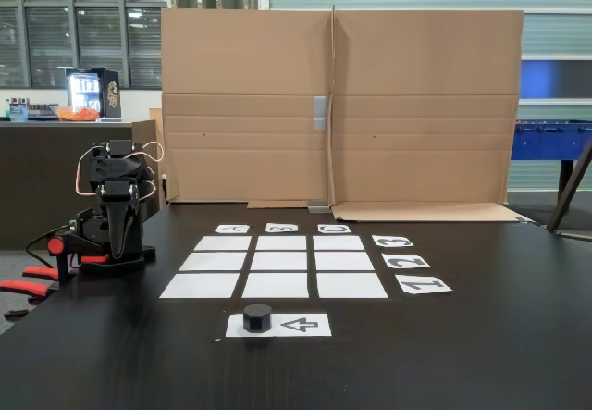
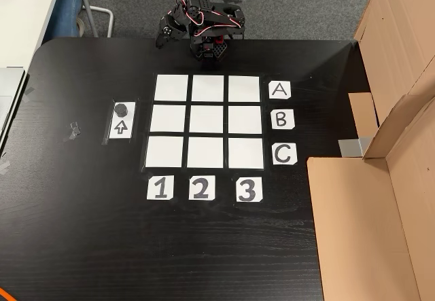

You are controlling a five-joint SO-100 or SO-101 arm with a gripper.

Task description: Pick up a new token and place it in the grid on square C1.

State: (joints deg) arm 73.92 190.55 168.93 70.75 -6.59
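Token (image 2: 122, 108) well apart from tool (image 2: 163, 37)

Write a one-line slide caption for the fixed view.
Black token waits on the arrow strip before an empty 3x3 paper grid; folded arm at left.

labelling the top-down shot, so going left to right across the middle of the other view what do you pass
tape scrap → arrow strip carrying the token → the grid, starting with its column above the "1" label → the "B" label → the cardboard
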